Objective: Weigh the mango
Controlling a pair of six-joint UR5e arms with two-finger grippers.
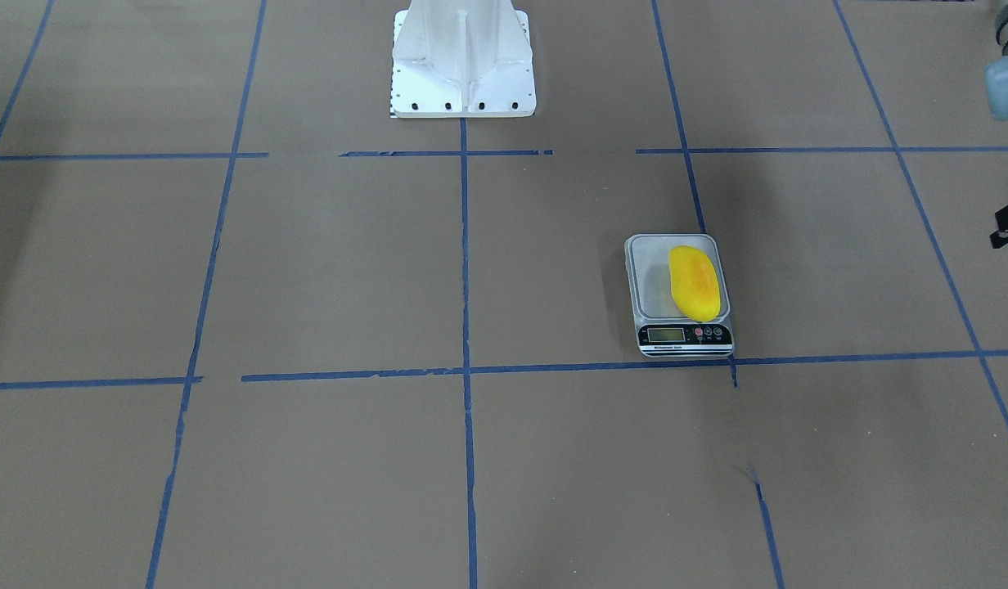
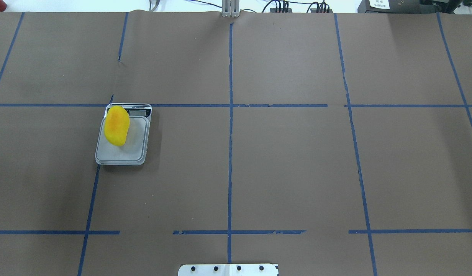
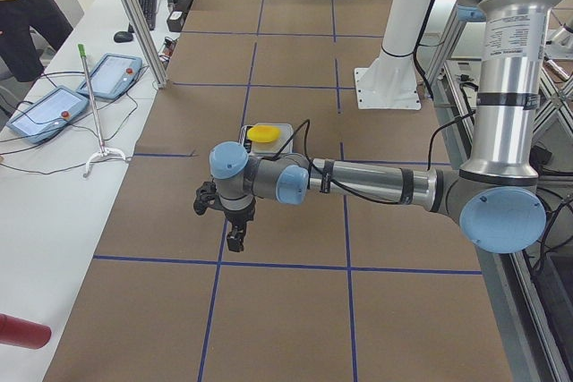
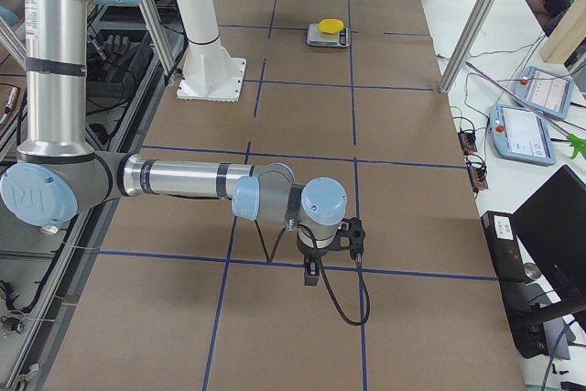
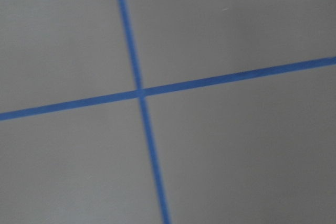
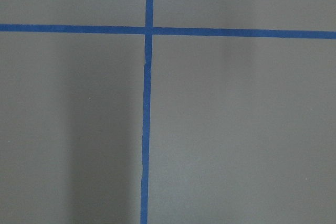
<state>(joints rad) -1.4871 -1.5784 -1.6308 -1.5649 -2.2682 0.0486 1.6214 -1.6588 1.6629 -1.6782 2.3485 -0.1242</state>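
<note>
The left gripper (image 3: 235,241) hangs over the brown table (image 3: 286,328), pointing down. I cannot tell if its fingers are apart or together. The right gripper (image 4: 311,276) hangs low too, and I cannot tell there either. From overhead, the mango (image 2: 117,125) lies on the scale (image 2: 125,153), toward 10 o'clock on its plate.

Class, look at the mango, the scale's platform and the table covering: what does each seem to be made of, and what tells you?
The mango: smooth, glossy yellow-orange skin; real or plastic cannot be told. The scale platform: pale grey with slight sheen, probably brushed metal or plastic. The table covering: matte brown, likely paper.
</note>
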